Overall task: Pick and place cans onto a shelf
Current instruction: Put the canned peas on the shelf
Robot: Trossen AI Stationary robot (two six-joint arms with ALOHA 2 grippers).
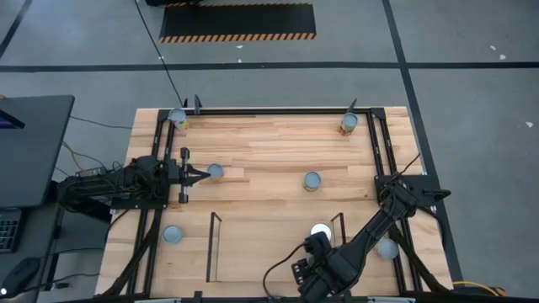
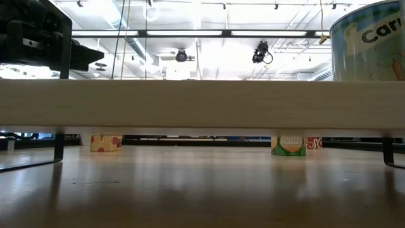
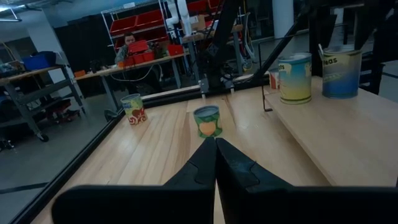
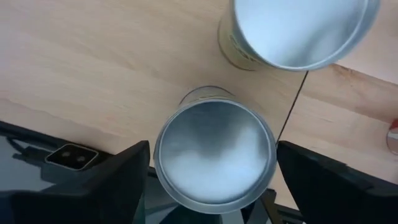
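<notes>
Between the spread right gripper [image 4: 211,180] fingers sits a can [image 4: 214,158], hidden overhead; left gripper [image 1: 205,174] jaws together.

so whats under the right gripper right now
Seen from its wrist, the right gripper is open, with a silver-topped can standing between the fingers, on the shelf. A second can stands just beyond. The can's base is hidden.

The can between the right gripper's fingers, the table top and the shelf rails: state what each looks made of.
Can: apparently metal, its top silver-grey with a soft brushed sheen and a raised rim. Table top: light wood in jointed strips, with visible grain and a smooth, faintly glossy finish. Shelf rails: thin, dark, probably painted metal; too small to confirm. The right gripper straddles the can, fingers apart.
</notes>
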